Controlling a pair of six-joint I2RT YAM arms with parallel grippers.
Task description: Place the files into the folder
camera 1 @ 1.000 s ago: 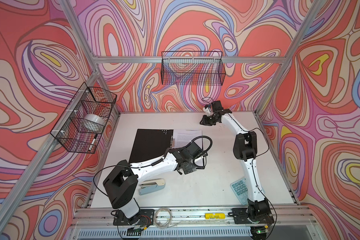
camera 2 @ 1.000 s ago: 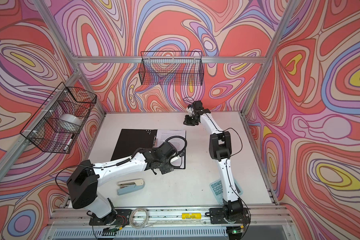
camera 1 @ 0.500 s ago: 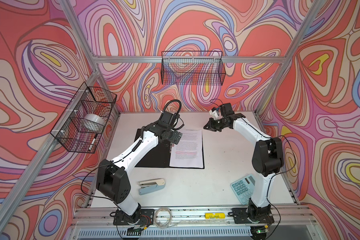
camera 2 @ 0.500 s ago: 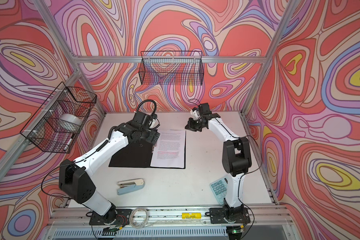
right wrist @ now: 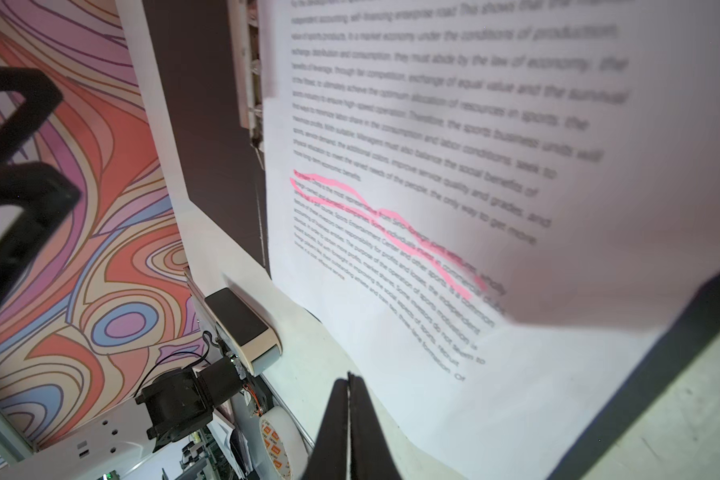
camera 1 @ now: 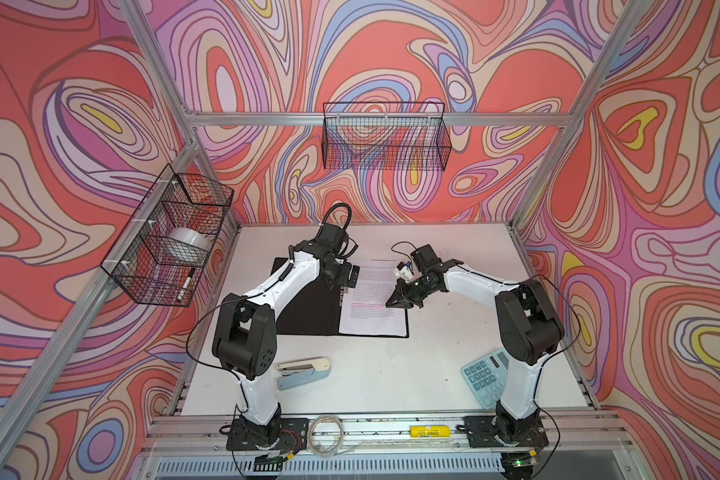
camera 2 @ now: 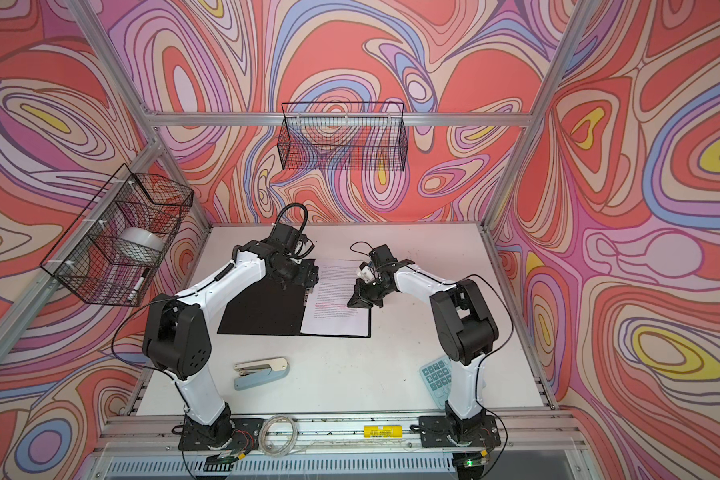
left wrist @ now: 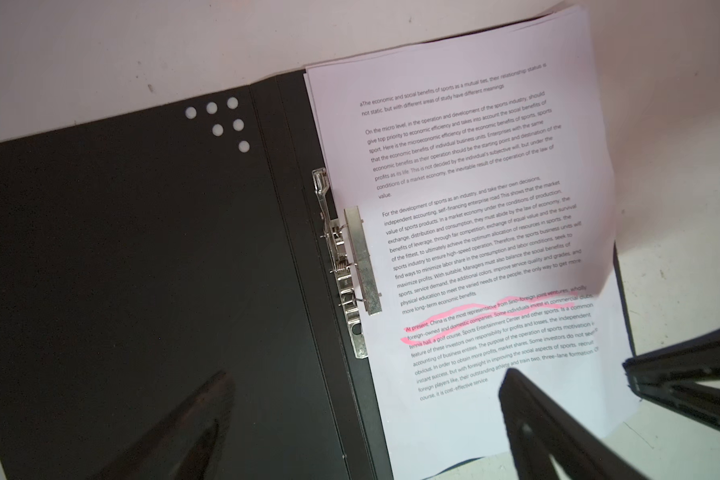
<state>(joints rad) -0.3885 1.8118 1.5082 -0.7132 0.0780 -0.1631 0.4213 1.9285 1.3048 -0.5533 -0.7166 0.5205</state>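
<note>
The folder lies open on the table, black inside up, with its metal clip along the spine. The files, white sheets of small text with a pink highlighted line, rest on the folder's right half and stick out a little past its far edge. My left gripper hangs open above the spine near the far end, holding nothing. My right gripper is shut, its tip at the files' right edge. I see nothing between its fingers.
A grey-blue stapler lies near the front left. A blue calculator sits at the front right, partly behind the right arm. Wire baskets hang on the back wall and the left wall.
My left arm swung from the folder's near side to its far end. My right gripper came forward from the back of the table to the files' right edge.
</note>
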